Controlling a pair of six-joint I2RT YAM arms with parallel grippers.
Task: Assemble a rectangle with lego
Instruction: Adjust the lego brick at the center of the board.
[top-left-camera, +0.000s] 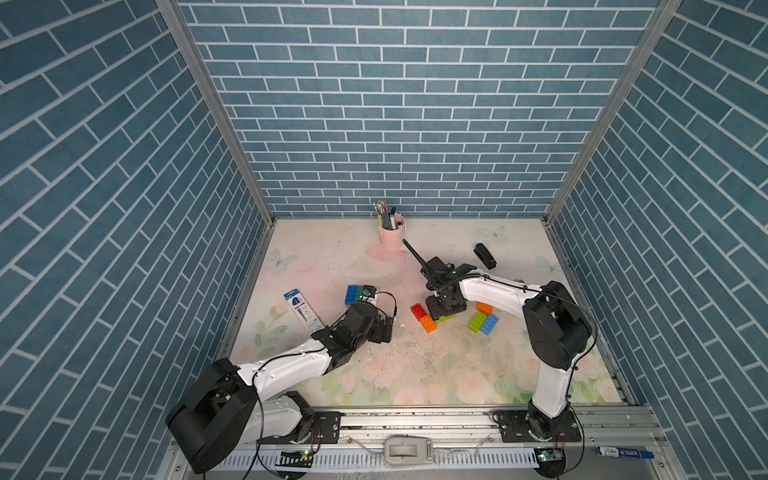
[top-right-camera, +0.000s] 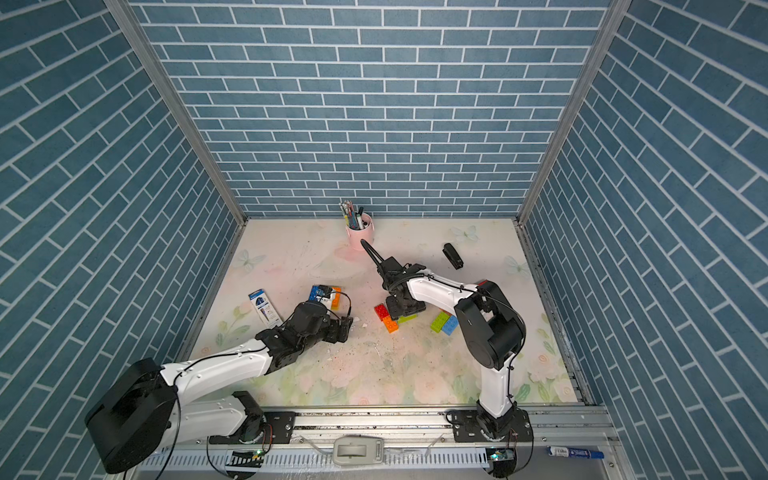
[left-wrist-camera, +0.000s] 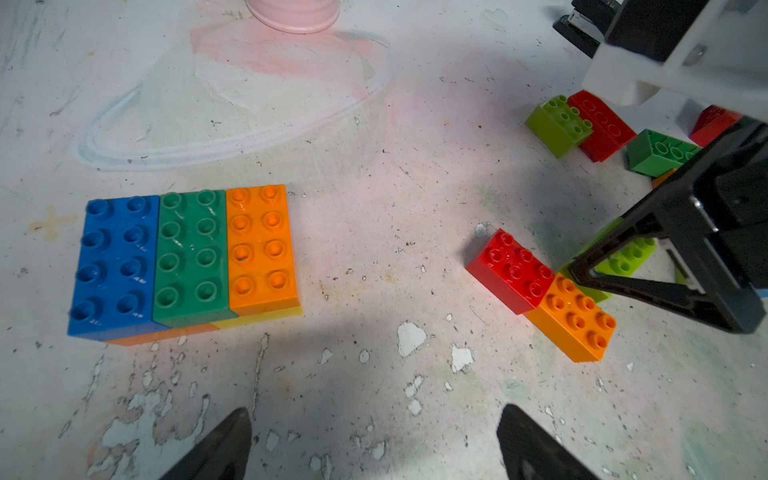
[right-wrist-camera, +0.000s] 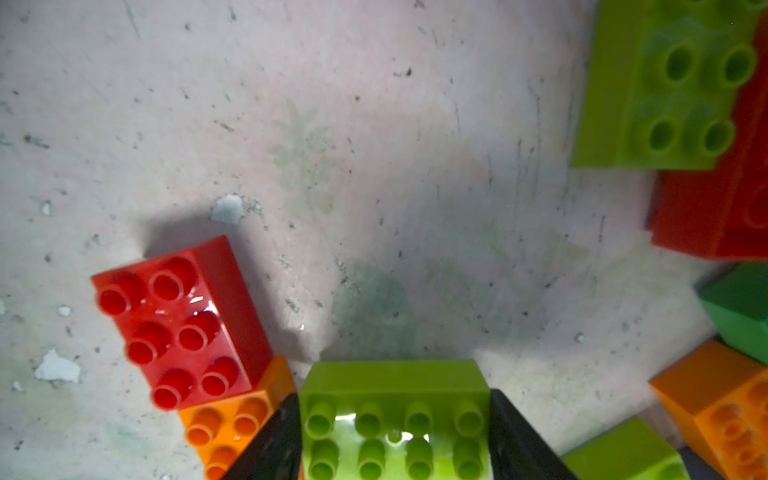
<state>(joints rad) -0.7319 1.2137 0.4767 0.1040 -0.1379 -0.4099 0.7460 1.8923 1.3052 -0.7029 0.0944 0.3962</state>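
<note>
A flat block of joined lego (left-wrist-camera: 187, 257) has blue, green and orange bricks on top, with orange and yellow ones showing beneath; it lies left of centre (top-left-camera: 352, 294). My left gripper (left-wrist-camera: 374, 440) hangs open over bare table just in front of it, holding nothing. My right gripper (right-wrist-camera: 395, 436) is shut on a lime brick (right-wrist-camera: 395, 415), one finger on each short end, low by the table. A red brick (right-wrist-camera: 183, 320) and an orange brick (right-wrist-camera: 228, 428) lie joined end to end right beside it. The same pair (top-left-camera: 423, 318) shows in both top views.
More loose bricks lie around the right arm: lime (top-left-camera: 477, 322), blue (top-left-camera: 489, 324), orange (top-left-camera: 484, 307), plus lime (left-wrist-camera: 559, 124), red (left-wrist-camera: 602, 124) and green (left-wrist-camera: 660, 156). A pink pen cup (top-left-camera: 391, 235), a black stapler (top-left-camera: 485, 255) and a blue pen box (top-left-camera: 303, 309) stand further out.
</note>
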